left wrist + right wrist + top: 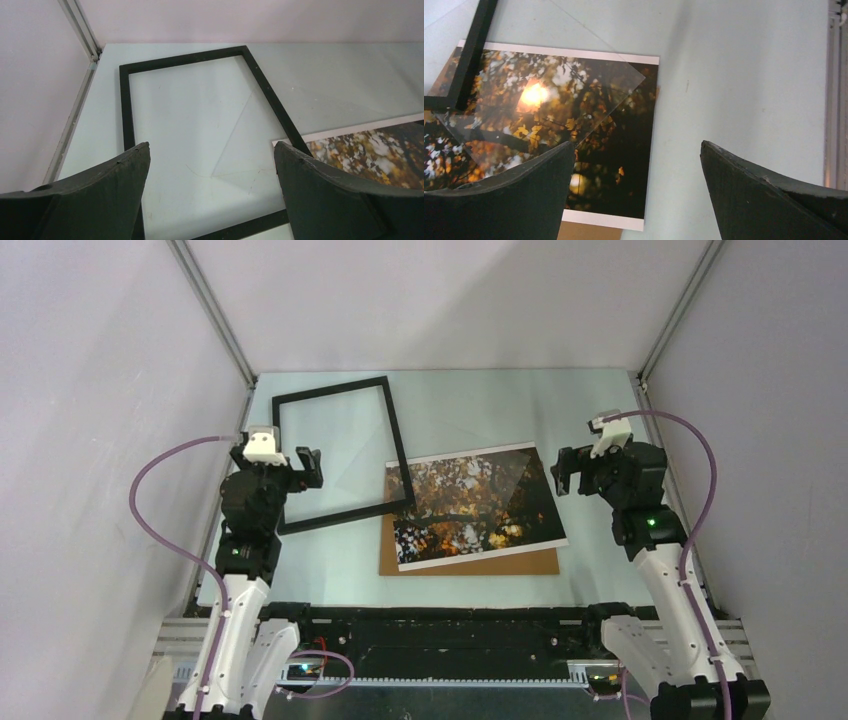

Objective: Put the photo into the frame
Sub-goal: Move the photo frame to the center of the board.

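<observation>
My left claw (302, 468) gapes wide and holds nothing. It hangs over the near-left side of the thin black rectangular frame (330, 388), which spreads toward one o'clock. My right claw (570, 470) is just as wide and empty. At its eight o'clock the glossy autumn-tree photo (470, 505) lies on a brown board (470, 565), with the frame's corner overlapping the photo.

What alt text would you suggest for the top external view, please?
A black frame lies on the table, one corner overlapping an autumn photo on a brown board. The left gripper and right gripper hover open alongside.
</observation>
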